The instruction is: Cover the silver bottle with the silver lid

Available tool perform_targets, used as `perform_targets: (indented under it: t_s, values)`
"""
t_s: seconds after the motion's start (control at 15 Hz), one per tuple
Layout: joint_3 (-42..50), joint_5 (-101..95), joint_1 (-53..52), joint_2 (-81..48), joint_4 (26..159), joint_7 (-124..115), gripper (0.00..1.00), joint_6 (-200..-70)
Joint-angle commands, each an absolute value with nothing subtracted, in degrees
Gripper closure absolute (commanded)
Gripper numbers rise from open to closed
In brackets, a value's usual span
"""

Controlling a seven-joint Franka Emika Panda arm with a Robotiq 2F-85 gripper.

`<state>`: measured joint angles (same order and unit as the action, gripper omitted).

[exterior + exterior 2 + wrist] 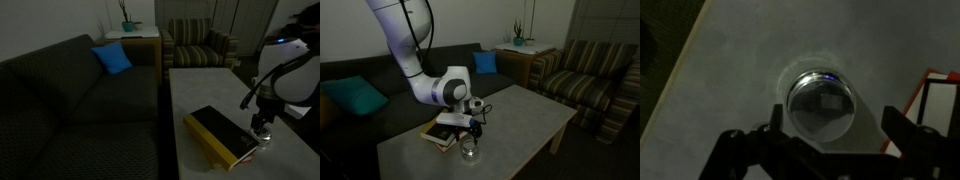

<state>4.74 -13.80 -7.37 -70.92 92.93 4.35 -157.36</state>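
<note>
The silver bottle [821, 105] stands on the grey table, seen from straight above as a round shiny face with a faint ring around it. In both exterior views it is a small squat shiny thing [470, 150] [266, 141] beside the book. The silver lid does not show as a separate thing, and I cannot tell whether the round top face is the lid. My gripper [835, 128] hangs just above the bottle, open, its dark fingers [775, 125] to either side and apart from it. The exterior views show the gripper [472, 124] [262, 127] directly over the bottle.
A yellow-and-black book [220, 135] [444, 131] lies on the table [525, 110] right next to the bottle; its edge [936, 90] shows at the right of the wrist view. A dark sofa [70, 90] with blue cushions [112, 58] flanks the table; a striped armchair [585, 70] stands beyond.
</note>
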Motion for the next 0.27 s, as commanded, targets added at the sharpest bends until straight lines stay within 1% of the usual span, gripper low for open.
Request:
perform_targets:
  t_s: [0.0, 0.2]
  values:
    - [7.27, -14.56, -10.49, -67.89, 97.66, 1.98, 0.00, -158.62]
    - [7.97, -14.50, -11.59, -67.55, 98.24, 1.37, 0.00, -158.17]
